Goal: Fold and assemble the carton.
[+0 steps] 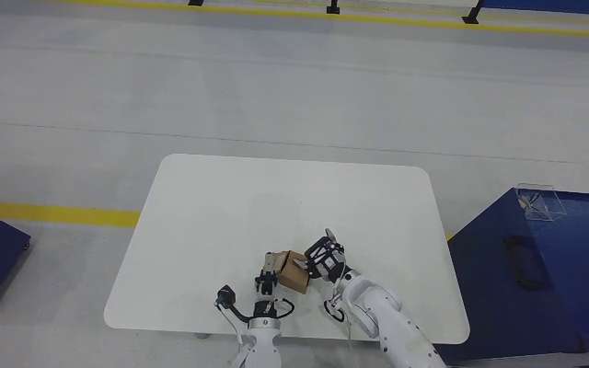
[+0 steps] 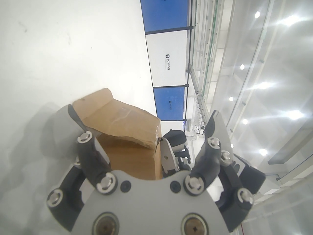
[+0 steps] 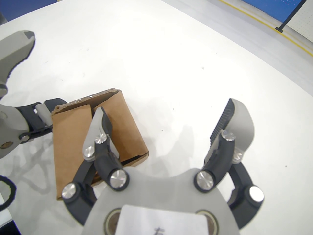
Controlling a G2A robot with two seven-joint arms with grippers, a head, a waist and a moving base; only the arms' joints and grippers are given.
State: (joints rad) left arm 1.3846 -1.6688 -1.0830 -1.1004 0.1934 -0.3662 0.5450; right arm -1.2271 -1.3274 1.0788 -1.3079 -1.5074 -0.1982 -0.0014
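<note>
A small brown carton (image 1: 294, 271) lies on the white table (image 1: 276, 202) near its front edge, partly folded, with flaps loose at its ends. My left gripper (image 1: 269, 273) sits at one side of it, open. In the left wrist view the carton (image 2: 122, 123) lies between the spread fingers of the left gripper (image 2: 143, 111), against one finger (image 2: 80, 125). My right gripper (image 1: 324, 255) is at the carton's other side, open. In the right wrist view, one finger (image 3: 99, 123) of the right gripper (image 3: 166, 121) rests over the carton (image 3: 69, 143); the other finger (image 3: 234, 118) hangs above bare table.
The table's front edge (image 1: 276, 327) runs close behind both grippers. A blue platform (image 1: 525, 276) with a clear holder (image 1: 541, 200) stands to the right of the table. Bare tabletop stretches beyond the carton.
</note>
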